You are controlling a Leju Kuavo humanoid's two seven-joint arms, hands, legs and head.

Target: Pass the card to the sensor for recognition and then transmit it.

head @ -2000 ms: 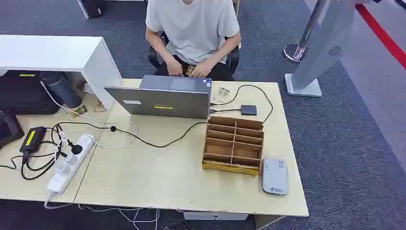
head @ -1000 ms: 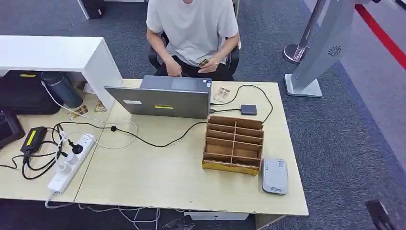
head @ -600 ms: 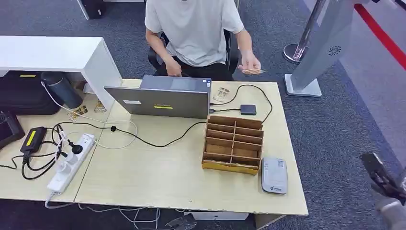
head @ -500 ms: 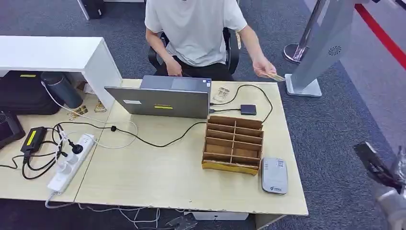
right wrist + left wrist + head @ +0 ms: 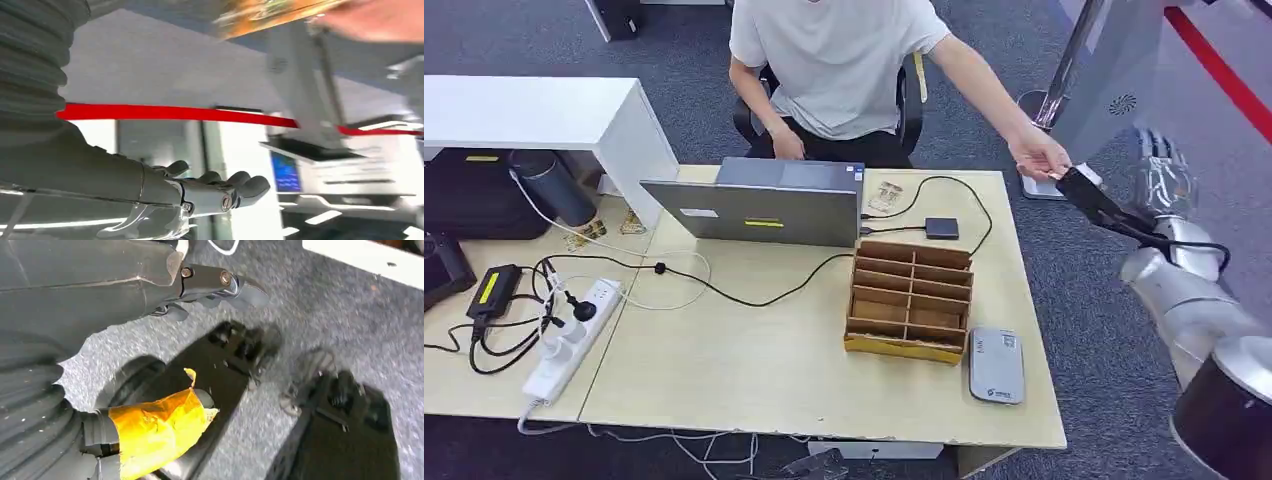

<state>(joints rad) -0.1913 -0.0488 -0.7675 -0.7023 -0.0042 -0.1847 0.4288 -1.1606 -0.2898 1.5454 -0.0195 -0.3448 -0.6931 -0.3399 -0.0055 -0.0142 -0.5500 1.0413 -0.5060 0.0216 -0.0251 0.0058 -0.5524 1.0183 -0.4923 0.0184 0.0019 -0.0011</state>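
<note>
A person seated behind the desk stretches an arm out past the table's far right corner; the person's hand (image 5: 1036,153) holds an orange card (image 5: 272,12). My right hand (image 5: 1159,178) is raised just beyond that hand, level with the table's far right corner. In the right wrist view its fingers (image 5: 220,192) lie extended with nothing in them, and the card hangs apart from them. The grey card sensor (image 5: 996,365) lies on the table's front right. My left hand (image 5: 215,282) hangs over the carpet and holds nothing.
A wooden compartment rack (image 5: 911,300) stands beside the sensor. Behind it are a laptop (image 5: 759,205), a small black box (image 5: 943,228) and cables. A power strip (image 5: 572,340) lies at the left. A grey kiosk post (image 5: 1099,80) stands right of the table.
My right arm has risen from the lower right edge to beside the table's far right corner. The person has swung the card from the lap out to the right, up to my hand.
</note>
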